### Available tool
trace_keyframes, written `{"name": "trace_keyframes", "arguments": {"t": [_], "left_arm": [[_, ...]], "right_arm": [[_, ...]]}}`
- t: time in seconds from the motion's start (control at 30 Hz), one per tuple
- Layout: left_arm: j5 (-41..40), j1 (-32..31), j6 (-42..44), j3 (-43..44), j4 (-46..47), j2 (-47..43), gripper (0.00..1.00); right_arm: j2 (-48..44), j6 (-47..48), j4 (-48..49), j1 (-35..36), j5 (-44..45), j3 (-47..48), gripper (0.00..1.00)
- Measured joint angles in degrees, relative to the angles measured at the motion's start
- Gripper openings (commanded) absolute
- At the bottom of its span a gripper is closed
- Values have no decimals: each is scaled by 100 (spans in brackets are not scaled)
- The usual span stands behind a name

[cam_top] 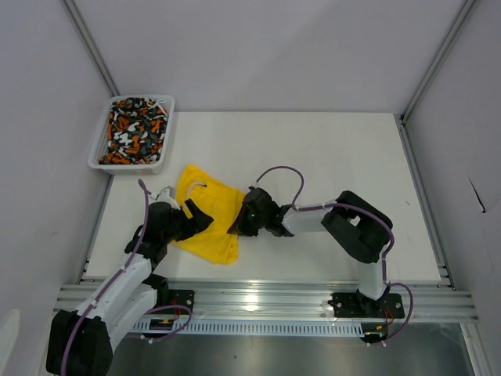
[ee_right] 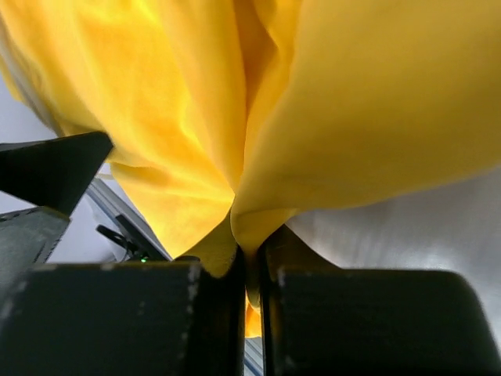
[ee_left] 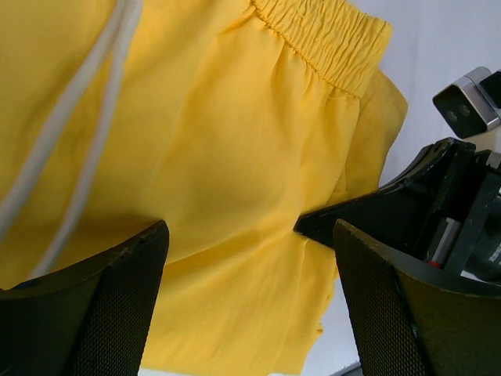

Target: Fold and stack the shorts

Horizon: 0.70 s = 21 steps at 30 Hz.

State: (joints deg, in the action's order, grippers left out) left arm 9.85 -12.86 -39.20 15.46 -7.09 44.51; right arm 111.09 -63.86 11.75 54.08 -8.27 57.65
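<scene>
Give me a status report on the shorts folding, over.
Right gripper shut on edge of yellow shorts. Left gripper open, over same pair. Patterned shorts in the basket. No obstruction seen.

Bright, even light with soft shadows; wrist close-ups slightly blurred.

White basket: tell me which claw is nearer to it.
Left. The left claw hovers open at the left edge of the yellow shorts, below-right of the basket; the right claw, shut on their right edge, lies farther right.
</scene>
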Motion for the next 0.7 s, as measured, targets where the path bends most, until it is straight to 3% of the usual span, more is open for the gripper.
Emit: {"name": "trace_keyframes", "arguments": {"t": [0.13,0.23,0.37,0.53,0.63,0.7], "left_arm": [[2,-4,2,149,-199,-114,88],[42,-4,2,328,-269,-245,88],[101,-7,-4,391,-256,-372,88],[138,-11,-4,391,-304,-365,88],[146,-11,-4,391,-343,-376,88],[153,-11,-4,393,-376,-391,88]], "right_arm": [[-376,533,-595,-444,-116,-175,1],[-1080,1300,-1515,-1279,-186,-542,3],[-2194,2367,-2712,-3174,-195,-1117,4],[-4065,3075,-3298,-5925,-234,-2227,4],[-4981,3211,-3576,-6435,-321,-2662,3],[-4951,3309,-3628,-6441,-426,-2623,3]]}}
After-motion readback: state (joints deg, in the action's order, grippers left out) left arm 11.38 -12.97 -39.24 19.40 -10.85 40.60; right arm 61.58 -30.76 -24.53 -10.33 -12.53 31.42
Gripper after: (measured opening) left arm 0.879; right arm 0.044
